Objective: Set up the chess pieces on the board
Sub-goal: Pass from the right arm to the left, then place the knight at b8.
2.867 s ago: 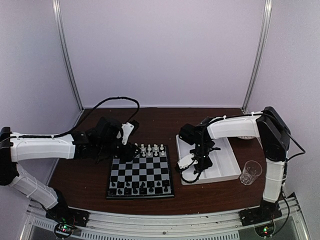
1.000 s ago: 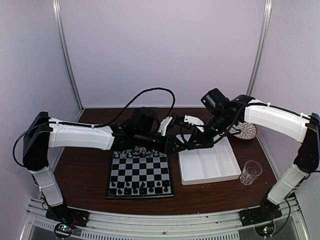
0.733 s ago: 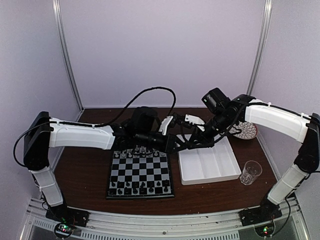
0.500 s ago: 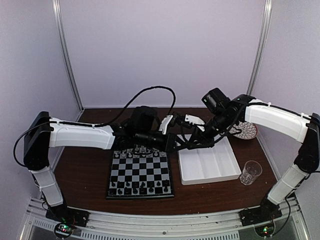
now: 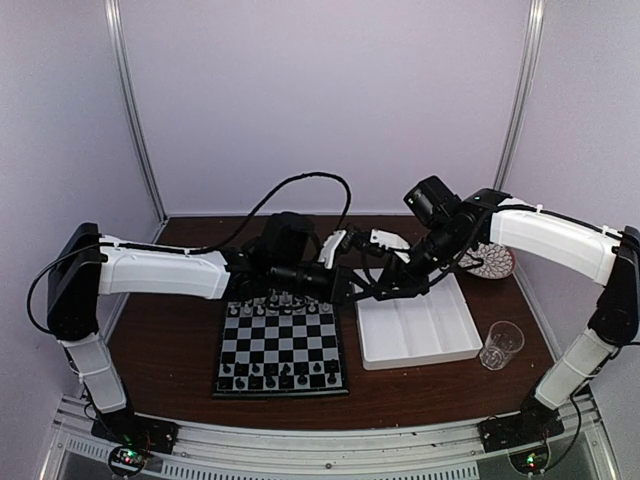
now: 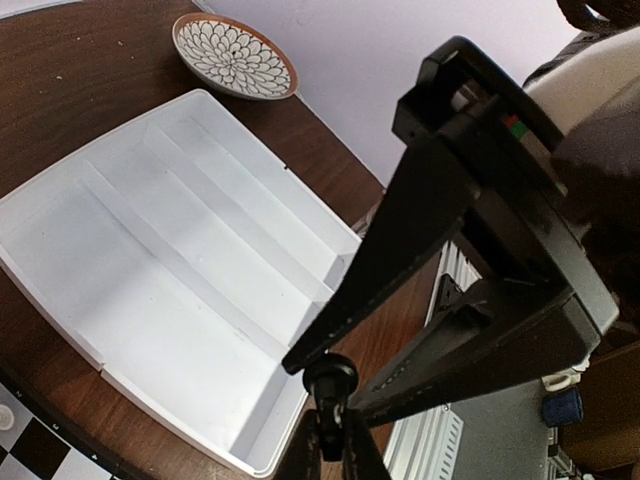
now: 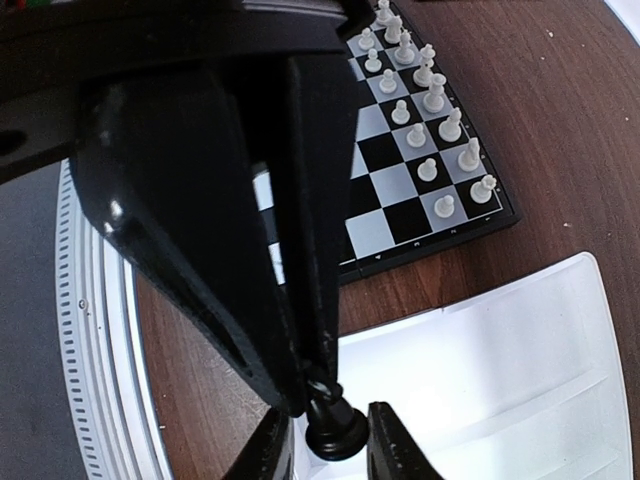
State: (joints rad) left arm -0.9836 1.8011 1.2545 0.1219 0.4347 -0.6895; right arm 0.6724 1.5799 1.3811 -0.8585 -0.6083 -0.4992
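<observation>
Left tool and right tool, apart earlier, are now meeting over the white divided plastic tray, the left clamping one tiny black plastic chessman there; the right is opening to release it.

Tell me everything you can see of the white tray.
The white tray is a shallow rectangle, seemingly matte plastic, with a raised rim and low ridges dividing it lengthwise into long parallel troughs. Every trough in view is empty. It lies flat on the brown table, just right of the chessboard, with a patterned dish beyond its far right corner and a clear glass by its near right corner.
</observation>
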